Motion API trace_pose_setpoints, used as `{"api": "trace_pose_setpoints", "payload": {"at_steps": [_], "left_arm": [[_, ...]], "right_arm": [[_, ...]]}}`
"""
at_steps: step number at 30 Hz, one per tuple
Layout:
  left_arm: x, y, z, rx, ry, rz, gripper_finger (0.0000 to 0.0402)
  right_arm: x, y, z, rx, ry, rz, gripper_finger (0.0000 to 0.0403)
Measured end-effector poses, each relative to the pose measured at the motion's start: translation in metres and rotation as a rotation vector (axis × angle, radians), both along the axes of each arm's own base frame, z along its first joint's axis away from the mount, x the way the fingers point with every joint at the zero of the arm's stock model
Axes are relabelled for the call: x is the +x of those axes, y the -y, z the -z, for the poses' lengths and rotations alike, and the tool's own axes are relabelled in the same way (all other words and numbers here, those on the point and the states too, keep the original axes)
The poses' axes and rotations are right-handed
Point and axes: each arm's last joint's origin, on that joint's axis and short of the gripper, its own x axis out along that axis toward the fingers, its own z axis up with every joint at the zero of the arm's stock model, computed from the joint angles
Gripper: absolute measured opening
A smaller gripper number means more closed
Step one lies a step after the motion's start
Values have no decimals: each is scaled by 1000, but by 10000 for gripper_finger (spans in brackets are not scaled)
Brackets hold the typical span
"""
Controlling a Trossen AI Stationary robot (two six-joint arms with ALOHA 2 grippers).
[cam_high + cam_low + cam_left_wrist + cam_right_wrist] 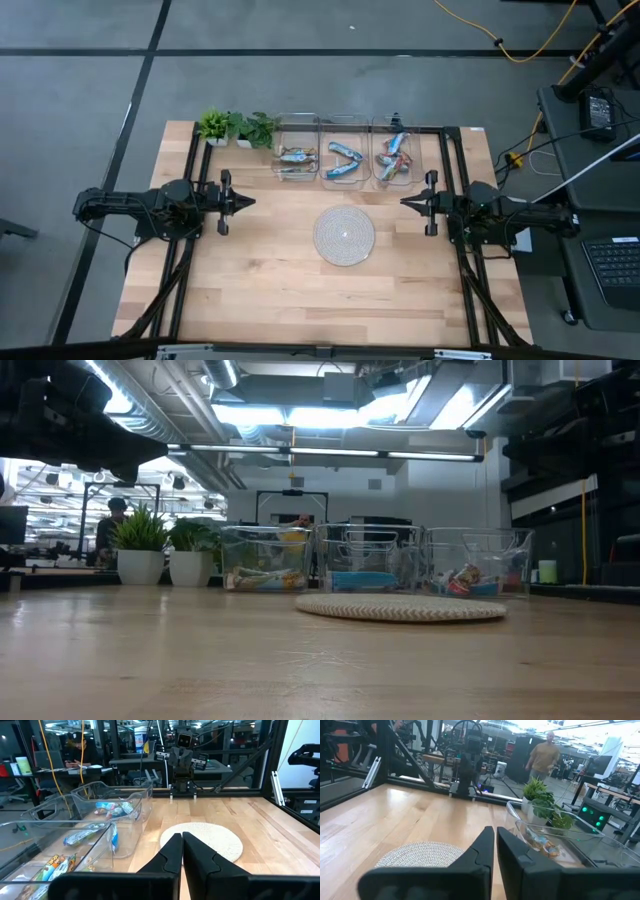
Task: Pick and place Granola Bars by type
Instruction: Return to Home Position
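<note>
Both arms look parked, left gripper [247,201] and right gripper [406,203] pinched shut and empty, tips facing across the plate [344,236], apparently because the bars [340,162] lie sorted in bins [346,120] beside their fingertips.

No text, brand, number or sign could be read anywhere. The wrappers of the granola bars [54,865] carried some coloured print. These bars lay in the clear bin [60,823] just beside the fingers [170,854] of the left gripper [180,836], but the print was too small to make out any letter.
</note>
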Motion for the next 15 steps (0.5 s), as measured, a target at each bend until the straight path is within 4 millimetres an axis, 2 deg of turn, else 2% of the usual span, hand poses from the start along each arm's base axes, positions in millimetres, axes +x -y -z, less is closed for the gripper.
{"api": "trace_pose_setpoints", "payload": {"at_steps": [15], "left_arm": [[0,0,0,0,0,0,8]], "right_arm": [[0,0,0,0,-1,0,24]]}}
